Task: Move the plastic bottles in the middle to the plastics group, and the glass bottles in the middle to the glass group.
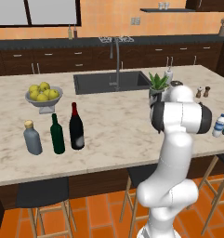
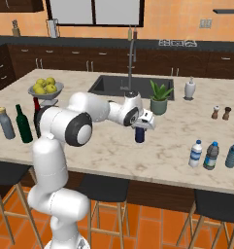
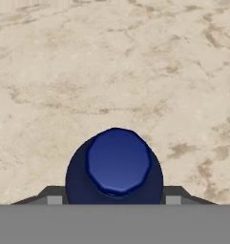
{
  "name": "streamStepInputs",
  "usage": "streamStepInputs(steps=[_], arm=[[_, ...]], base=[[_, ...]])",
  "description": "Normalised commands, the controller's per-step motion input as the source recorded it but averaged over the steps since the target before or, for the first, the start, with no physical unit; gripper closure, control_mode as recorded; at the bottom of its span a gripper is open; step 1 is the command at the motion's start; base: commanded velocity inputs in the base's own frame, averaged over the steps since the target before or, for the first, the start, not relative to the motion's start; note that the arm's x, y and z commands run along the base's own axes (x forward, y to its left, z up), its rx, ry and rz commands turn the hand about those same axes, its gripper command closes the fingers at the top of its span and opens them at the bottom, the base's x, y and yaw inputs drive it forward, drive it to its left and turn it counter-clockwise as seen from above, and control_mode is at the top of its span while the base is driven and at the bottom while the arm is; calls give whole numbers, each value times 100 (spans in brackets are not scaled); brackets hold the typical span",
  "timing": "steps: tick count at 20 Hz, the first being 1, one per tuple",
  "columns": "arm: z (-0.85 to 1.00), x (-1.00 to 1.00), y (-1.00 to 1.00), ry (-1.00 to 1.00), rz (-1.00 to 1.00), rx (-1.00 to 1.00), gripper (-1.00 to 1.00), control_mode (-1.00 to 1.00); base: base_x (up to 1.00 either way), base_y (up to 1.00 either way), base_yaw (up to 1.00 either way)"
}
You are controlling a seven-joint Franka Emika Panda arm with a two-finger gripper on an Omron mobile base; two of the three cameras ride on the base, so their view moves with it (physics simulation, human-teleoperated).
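My gripper (image 2: pixel 140 127) is over the middle of the island counter, shut on a dark blue bottle (image 2: pixel 140 136) with a blue cap (image 3: pixel 117 161). In the hand view the fingertips (image 3: pixel 54 196) press its two sides. The clear-white water bottle (image 2: pixel 195 153) (image 1: pixel 219 125) stands at the counter's right end, beside the blue bottle with a dark cap (image 2: pixel 211 155) and another blue bottle (image 2: pixel 232 154). At the left end, the near-black wine bottle (image 1: pixel 76 128) stands next to the slim green wine bottle (image 1: pixel 57 135) and the squat grey bottle (image 1: pixel 32 138).
A bowl of yellow fruit (image 1: pixel 43 95) sits behind the glass bottles. The sink (image 1: pixel 111 81), a potted plant (image 2: pixel 158 97), a soap dispenser (image 2: pixel 190 88) and salt and pepper shakers (image 2: pixel 220 113) lie further back. Stools (image 2: pixel 101 187) stand under the near edge.
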Motion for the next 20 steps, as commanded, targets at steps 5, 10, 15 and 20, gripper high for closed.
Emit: streamStepInputs(steps=[5, 10, 15, 20], arm=[[9, -31, -98, 1, -28, 7, 100, -100], [0, -61, -83, -1, -22, 5, 100, -100], [-1, -39, -58, -4, -20, 1, 100, -100], [-11, -2, -6, -8, -21, -3, 100, -100]], base=[[0, 0, 0], [0, 0, 0], [0, 0, 0], [0, 0, 0]])
